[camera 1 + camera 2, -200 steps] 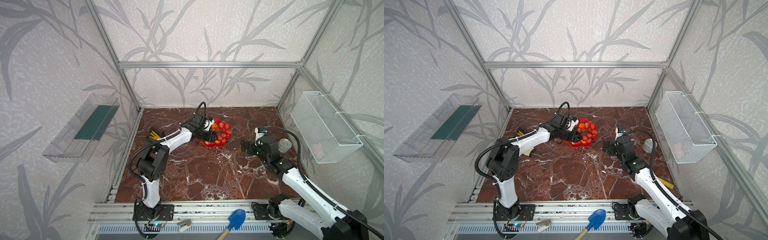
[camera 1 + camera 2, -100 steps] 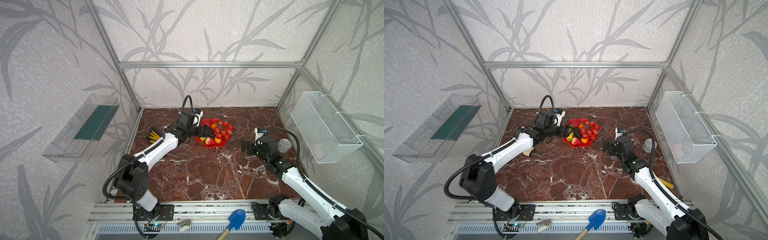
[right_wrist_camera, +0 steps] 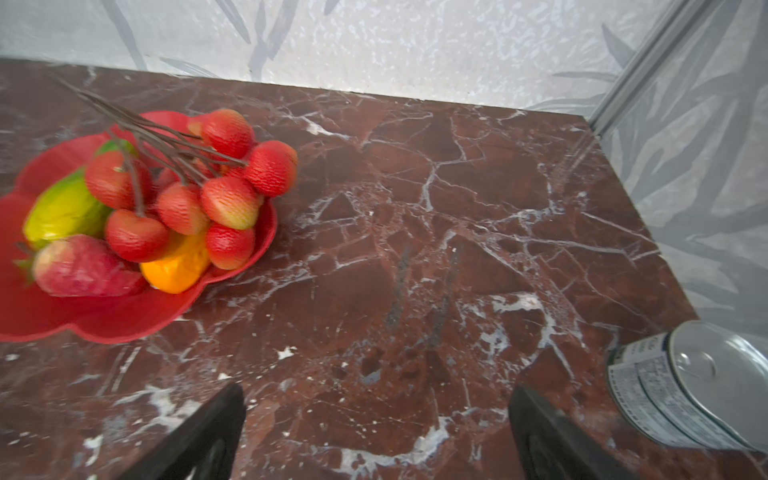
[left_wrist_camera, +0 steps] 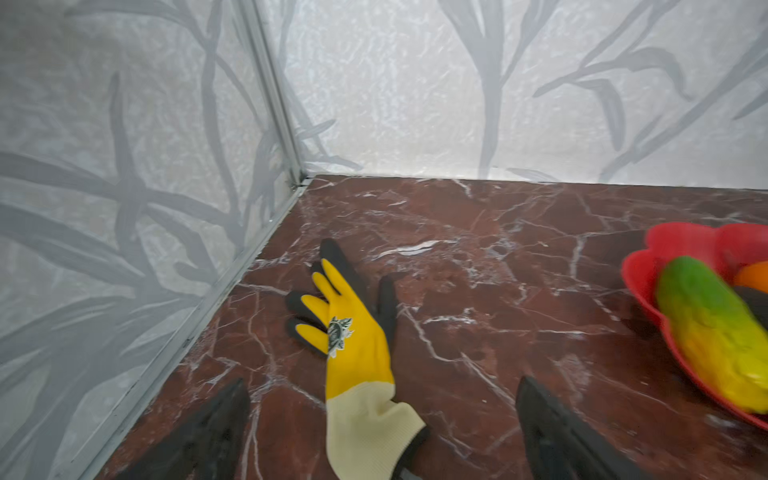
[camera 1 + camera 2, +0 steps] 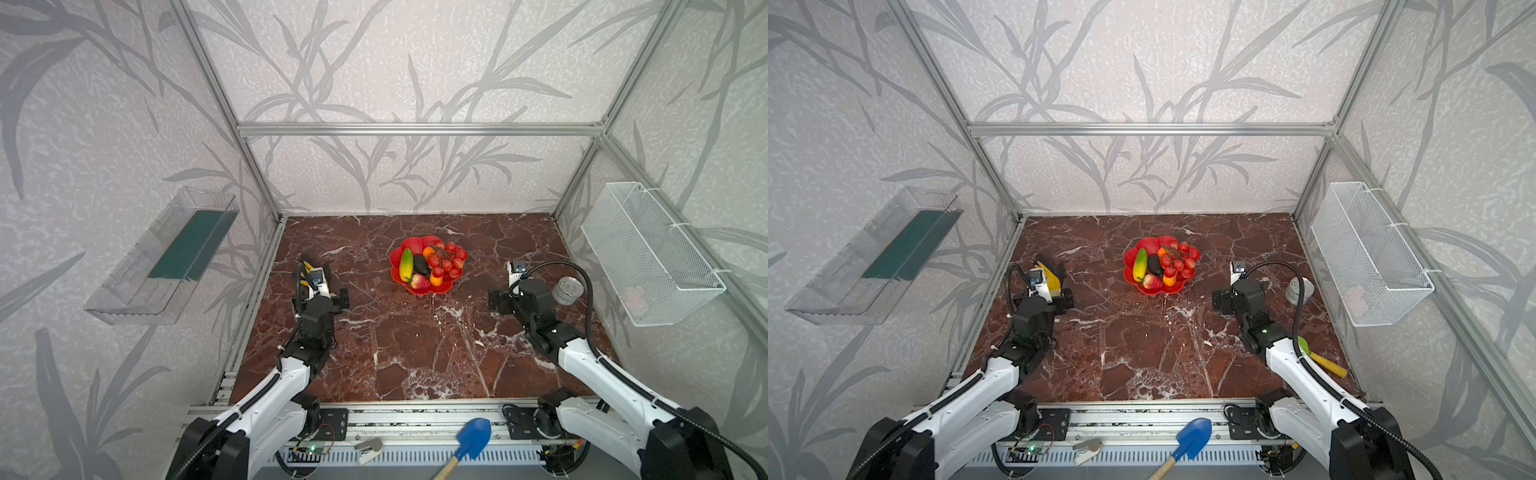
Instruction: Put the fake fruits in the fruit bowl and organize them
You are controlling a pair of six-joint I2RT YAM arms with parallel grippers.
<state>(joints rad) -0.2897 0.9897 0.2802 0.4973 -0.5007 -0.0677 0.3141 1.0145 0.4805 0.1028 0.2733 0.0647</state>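
One glossy red scalloped plastic bowl (image 5: 415, 240). Six plastic fruits: one green-yellow oblong (image 5: 406, 264), one dark avocado (image 5: 421, 265), one small orange (image 5: 428, 251), one yellow-orange oblong (image 5: 435, 280), one red-pink peach (image 5: 420, 282), one bunch of red berries (image 5: 451, 259). One yellow fabric glove (image 4: 353, 345), one silver tin can (image 5: 568, 289).

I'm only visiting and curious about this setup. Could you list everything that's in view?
Bowl: one, red, back middle of table.
Fruits: six, in the bowl: green-yellow oblong, dark avocado, small orange, yellow-orange oblong, red-pink peach, red berry bunch.
Glove: one, yellow and black, left side of table.
Can: one, silver, right side of table.
Scoop: one, green with yellow handle, table's front right.
Basket: one, white wire, right wall.
Tray: one, clear, left wall.
Shovel: one, blue, in front of the table.
Table: one, red-brown marble, centre.
Left gripper: one, black, open, over the glove.
Right gripper: one, black, open, near the can.
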